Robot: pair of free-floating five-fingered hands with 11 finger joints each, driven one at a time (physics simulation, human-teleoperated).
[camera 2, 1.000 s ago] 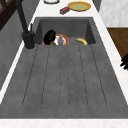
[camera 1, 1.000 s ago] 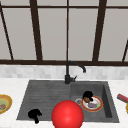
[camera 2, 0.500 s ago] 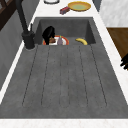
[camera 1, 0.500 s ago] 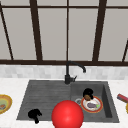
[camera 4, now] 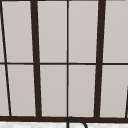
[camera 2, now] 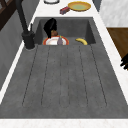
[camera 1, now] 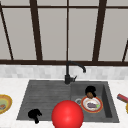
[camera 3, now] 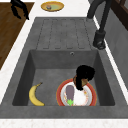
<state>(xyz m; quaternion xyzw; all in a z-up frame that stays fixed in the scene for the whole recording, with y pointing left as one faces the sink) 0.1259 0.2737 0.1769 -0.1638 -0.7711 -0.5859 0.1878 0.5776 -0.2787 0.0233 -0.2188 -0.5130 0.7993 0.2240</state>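
The right hand has risen since the earlier frames, with the small brown item; the left hand and all other items sit where they were. Right hand [camera 1: 90,90] is down in the sink basin [camera 3: 45,72], at the back edge of the red-rimmed plate [camera 1: 85,105], with its fingers curled round a small brown item [camera 1: 90,94] held up above the plate. In the right side view the same hand [camera 3: 84,73] reaches over the plate [camera 3: 87,98] from the faucet side, dark fingers [camera 3: 79,83] pointing down over the white centre. An eggplant [camera 3: 70,93] lies on the plate, just beside those fingers, green stem toward the basin's near wall. A banana [camera 3: 34,96] lies on the basin floor, apart from the plate, toward the sink's front edge.

Left hand [camera 1: 34,114] hangs in the air at the front left corner of the sink, out in front of the counter; its fingers droop loosely apart and hold nothing. In the left side view it [camera 2: 124,62] shows off the counter's front edge.

Black faucet [camera 1: 68,72] stands at the back edge, between draining board and basin. A red ball [camera 1: 67,115] sits at the front edge, just left of the plate in the front view. A yellow bowl [camera 1: 3,103] rests on the counter's left end; a red-and-grey sponge [camera 1: 123,98] lies at the right end.
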